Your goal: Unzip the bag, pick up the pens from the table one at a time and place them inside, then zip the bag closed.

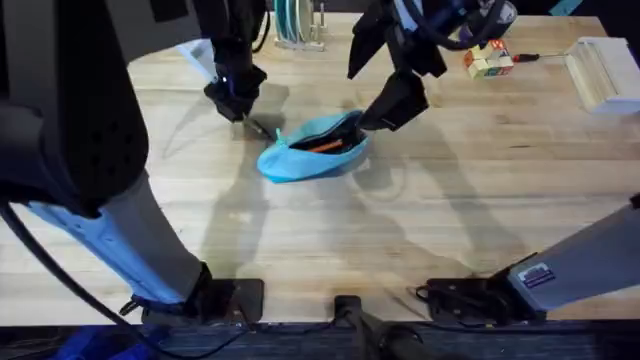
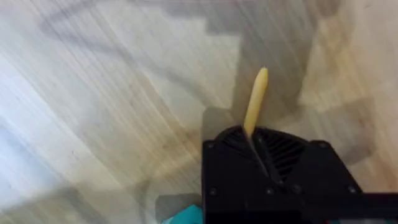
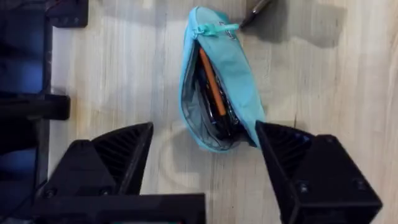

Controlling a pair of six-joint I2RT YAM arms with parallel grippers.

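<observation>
Yellowish-tan pen (image 2: 255, 102) sits pinched in the left gripper (image 2: 260, 152), sticking out past its jaws, so tilt its tip toward the open bag (image 1: 312, 150), already holding the orange pen (image 3: 211, 84), which lies just beyond the right gripper's (image 3: 202, 149) spread jaws.

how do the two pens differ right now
The orange pen lies inside the open bag; the yellowish pen is outside it, clamped in the left end effector above the table. One is orange, the other pale yellow-tan. Both are thin and straight.
</observation>
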